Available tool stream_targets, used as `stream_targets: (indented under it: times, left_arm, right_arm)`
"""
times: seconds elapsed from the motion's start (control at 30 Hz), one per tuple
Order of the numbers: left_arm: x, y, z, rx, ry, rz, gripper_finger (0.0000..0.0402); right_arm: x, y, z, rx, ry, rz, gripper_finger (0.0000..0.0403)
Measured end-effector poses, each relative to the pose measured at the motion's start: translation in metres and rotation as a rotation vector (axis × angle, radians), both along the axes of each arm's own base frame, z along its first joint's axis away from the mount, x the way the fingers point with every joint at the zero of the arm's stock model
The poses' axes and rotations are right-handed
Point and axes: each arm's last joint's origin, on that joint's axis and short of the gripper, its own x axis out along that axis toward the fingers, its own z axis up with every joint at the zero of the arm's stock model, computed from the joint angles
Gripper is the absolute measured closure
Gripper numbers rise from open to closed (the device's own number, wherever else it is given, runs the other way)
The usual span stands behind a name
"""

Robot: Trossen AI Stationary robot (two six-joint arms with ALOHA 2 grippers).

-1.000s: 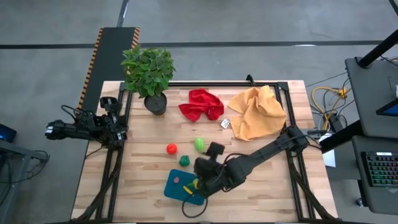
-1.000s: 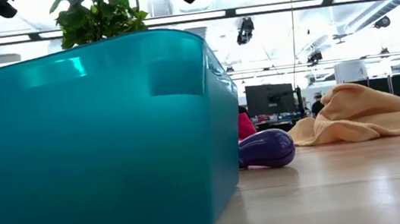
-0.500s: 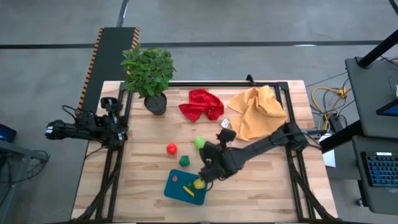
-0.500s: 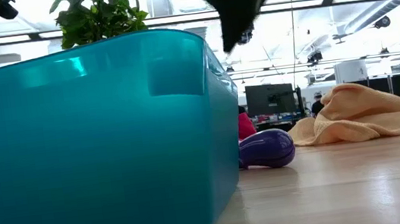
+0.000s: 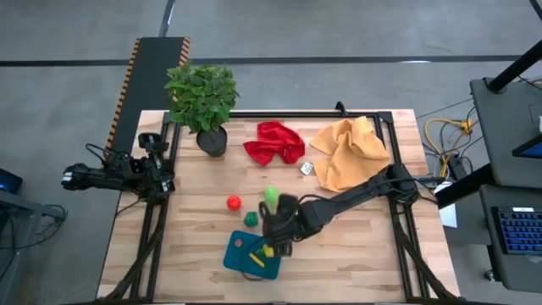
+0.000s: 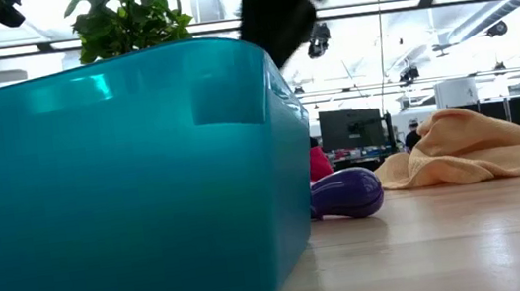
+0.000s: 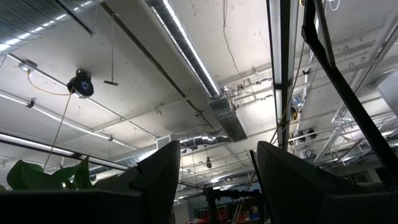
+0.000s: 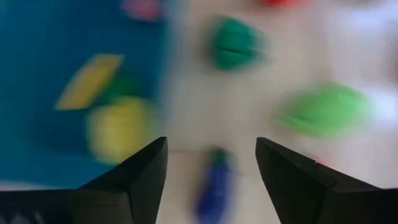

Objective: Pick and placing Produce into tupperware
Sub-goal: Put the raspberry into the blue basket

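The teal tupperware [image 5: 246,254] sits near the table's near edge and fills the left of the low view [image 6: 116,183]. A yellow piece [image 8: 118,127], a yellow stick [image 8: 90,78] and a pink piece [image 8: 143,9] lie in it. On the table lie a dark green piece [image 5: 251,219], a light green piece [image 5: 271,196], a red piece [image 5: 233,202] and a purple piece [image 6: 346,195]. My right gripper [image 5: 275,229] hovers open just beyond the tupperware's far right corner, above the purple piece [image 8: 214,186]. My left gripper [image 5: 159,165] waits open at the table's left edge.
A potted plant [image 5: 201,97] stands at the far left. A red cloth [image 5: 273,141] and a crumpled yellow-orange cloth [image 5: 347,152] lie toward the far edge. A black frame [image 5: 389,119] runs along the table's sides. Bare wood lies right of the tupperware.
My right gripper has come down lower over nearly the same spot by the tupperware's right end. The yellow piece, earlier under the gripper, now lies uncovered in the tupperware.
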Motion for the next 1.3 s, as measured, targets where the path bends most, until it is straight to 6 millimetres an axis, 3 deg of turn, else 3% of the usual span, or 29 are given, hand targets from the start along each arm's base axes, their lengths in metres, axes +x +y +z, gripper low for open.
stream_targets:
  times: [0.13,0.27,0.47,0.63,0.8,0.97,1.17,1.3]
  left_arm:
    - [0.0,0.0,0.0,0.0,0.001,0.0,0.0202]
    - [0.0,0.0,0.0,0.0,0.002,0.0,0.0202]
    - [0.0,0.0,-0.001,0.0,0.003,-0.001,0.0202]
    - [0.001,0.0,-0.002,0.0,0.006,-0.001,0.0202]
    - [0.001,0.0,-0.002,0.0,0.007,-0.001,0.0202]
    - [0.001,0.0,-0.002,-0.001,0.007,-0.001,0.0202]
    - [0.001,0.0,-0.002,-0.001,0.008,-0.001,0.0202]
    - [0.002,0.0,-0.003,0.0,0.02,-0.001,0.0202]
  right_arm:
    - [0.007,0.013,0.015,0.174,-0.05,0.229,0.0181]
    - [0.004,0.012,0.027,0.154,-0.049,0.276,0.0189]
    - [-0.02,-0.019,0.036,0.075,-0.006,0.191,0.0199]
    - [-0.052,-0.05,0.039,0.077,-0.104,0.113,0.0207]
    - [-0.094,-0.082,0.025,0.11,-0.274,0.04,0.0216]
    - [-0.127,-0.106,-0.007,0.173,-0.39,-0.083,0.0216]
    - [-0.148,-0.115,-0.047,0.19,-0.383,-0.132,0.0215]
    - [-0.149,-0.119,-0.06,0.165,-0.362,-0.266,0.0214]
